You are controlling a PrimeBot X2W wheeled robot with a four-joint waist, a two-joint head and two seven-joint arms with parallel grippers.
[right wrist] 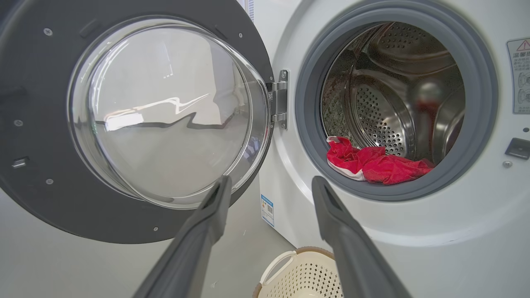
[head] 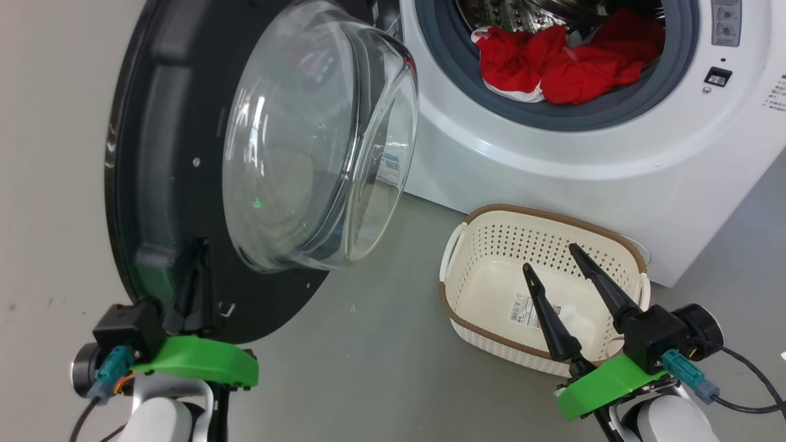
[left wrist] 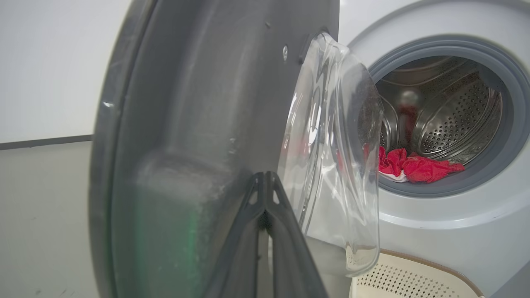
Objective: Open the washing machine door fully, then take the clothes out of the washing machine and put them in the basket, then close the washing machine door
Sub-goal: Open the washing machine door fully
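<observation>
Red clothes (head: 552,67) lie inside the washing machine (head: 552,178); its door (head: 166,184) stands open.

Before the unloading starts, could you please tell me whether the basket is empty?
Empty: inside the basket, just a bare bottom with a barcode sticker; the clothes lie in the drum.

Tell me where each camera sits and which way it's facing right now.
Head view: up high, looking down at the washing machine door, clothes, basket; left gripper and right gripper at the bottom.
Left wrist view: along its shut fingers, close to the door's inner face.
Right wrist view: between its open fingers, facing into the washing machine.
Both wrist views share the clothes and door.
</observation>
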